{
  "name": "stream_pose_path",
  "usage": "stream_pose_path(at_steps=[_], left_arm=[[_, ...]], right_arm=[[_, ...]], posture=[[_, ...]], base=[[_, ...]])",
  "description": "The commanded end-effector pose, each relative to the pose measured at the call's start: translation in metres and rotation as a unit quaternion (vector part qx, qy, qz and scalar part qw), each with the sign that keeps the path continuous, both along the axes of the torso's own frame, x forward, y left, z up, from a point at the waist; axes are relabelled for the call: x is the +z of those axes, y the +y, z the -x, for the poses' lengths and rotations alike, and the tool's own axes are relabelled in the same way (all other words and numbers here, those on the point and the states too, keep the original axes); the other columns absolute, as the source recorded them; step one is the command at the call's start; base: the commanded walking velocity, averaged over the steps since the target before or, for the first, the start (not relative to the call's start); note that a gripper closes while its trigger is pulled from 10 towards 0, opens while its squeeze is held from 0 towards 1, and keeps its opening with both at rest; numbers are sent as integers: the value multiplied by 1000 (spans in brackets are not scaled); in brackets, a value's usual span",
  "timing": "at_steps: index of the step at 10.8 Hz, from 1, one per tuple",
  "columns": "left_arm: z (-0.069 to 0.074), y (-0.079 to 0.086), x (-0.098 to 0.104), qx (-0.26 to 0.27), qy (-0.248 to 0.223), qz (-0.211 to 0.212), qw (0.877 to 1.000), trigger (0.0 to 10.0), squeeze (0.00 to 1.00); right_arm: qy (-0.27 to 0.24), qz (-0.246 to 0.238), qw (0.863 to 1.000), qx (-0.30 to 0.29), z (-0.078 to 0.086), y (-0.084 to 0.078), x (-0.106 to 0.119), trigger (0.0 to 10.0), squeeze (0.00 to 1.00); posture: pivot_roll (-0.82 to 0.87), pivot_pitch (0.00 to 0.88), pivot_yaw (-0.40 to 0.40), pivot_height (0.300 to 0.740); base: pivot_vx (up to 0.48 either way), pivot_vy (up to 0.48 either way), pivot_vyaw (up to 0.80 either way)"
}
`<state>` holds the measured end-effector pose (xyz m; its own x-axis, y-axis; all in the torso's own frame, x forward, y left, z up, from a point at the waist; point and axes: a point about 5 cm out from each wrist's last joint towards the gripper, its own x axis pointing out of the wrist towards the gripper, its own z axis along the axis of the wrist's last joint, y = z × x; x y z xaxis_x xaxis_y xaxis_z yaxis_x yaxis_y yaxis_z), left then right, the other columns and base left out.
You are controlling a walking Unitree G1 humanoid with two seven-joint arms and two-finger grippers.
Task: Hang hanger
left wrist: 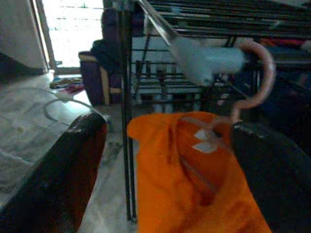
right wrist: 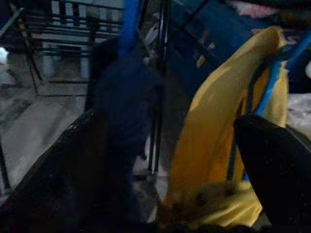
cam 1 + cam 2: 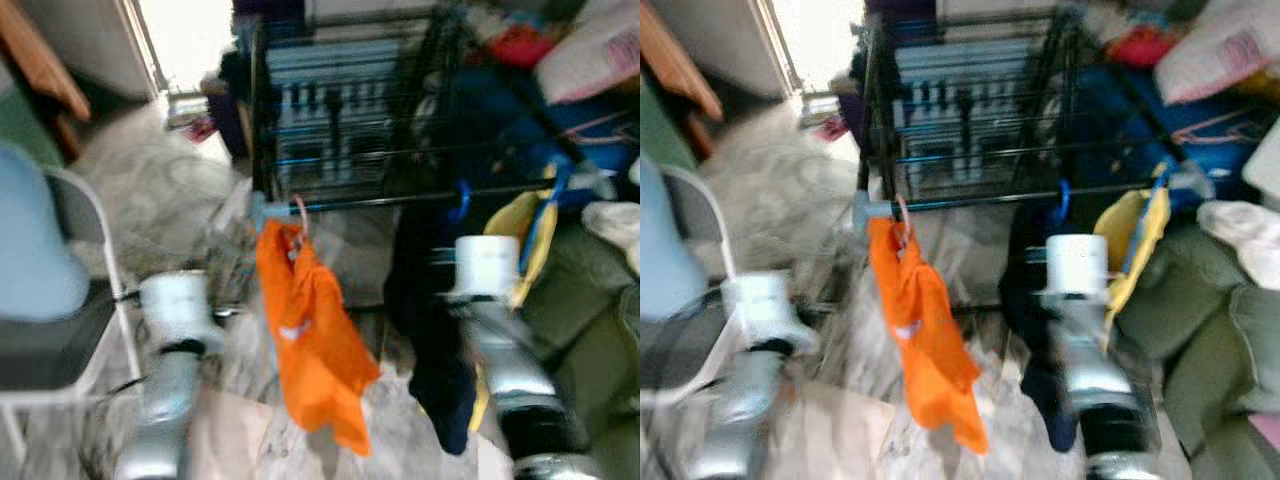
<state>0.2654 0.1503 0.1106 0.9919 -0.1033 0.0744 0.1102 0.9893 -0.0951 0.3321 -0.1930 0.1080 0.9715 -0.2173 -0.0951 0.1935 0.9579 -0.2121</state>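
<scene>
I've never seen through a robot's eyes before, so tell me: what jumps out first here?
The bright orange garment catches the eye, hanging by a pink hanger from the front rail of a black drying rack. To its right hang a dark navy garment and a yellow garment. The left gripper is open before the orange one.

Daylight glares from the doorway (image 3: 185,40); both eye views smear with motion blur (wrist views dim, sharper).
</scene>
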Motion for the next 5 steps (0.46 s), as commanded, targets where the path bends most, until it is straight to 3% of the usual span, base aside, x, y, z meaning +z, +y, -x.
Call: stream_pose_path(at_steps=[1,5], left_arm=[[3,11,-4,12,11,-8,1000,10000,0],[2,7,-6,-10,25,-7,1000,10000,0]], right_arm=[[-3,-5,1000,16,-4,13,3,10000,0],[56,-21,998,25,-9,17,-12,10000,0]], posture=[[-13,0,56,740],[-14,0,66,740]], base=[[0,0,0],[0,0,0]])
